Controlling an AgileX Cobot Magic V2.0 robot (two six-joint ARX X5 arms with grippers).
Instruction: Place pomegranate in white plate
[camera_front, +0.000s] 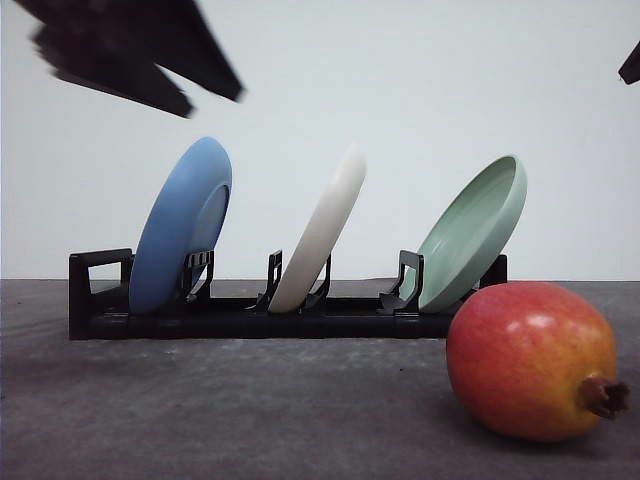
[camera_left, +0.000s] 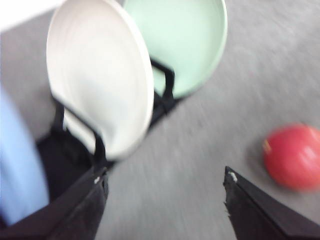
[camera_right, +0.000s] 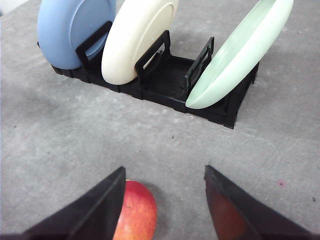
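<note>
One pomegranate (camera_front: 532, 360) lies on the grey worktop (camera_front: 220, 410), near right of the black rack (camera_front: 250, 318) holding three tilted plates: blue (camera_front: 180, 228), white plate (camera_front: 322, 232), green (camera_front: 474, 232). Both hands, left hand (camera_left: 165, 192) and right hand (camera_right: 165, 200), spread wide, grasping nothing.

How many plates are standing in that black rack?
3, all leaning upright in the rack: the blue plate at the left, the white plate in the middle, the pale green plate at the right.

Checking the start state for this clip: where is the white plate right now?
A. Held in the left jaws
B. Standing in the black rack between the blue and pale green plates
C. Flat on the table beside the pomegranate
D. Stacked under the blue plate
B: the white plate stands tilted in the black rack, with the blue plate on one side and the pale green plate on the other.
</note>
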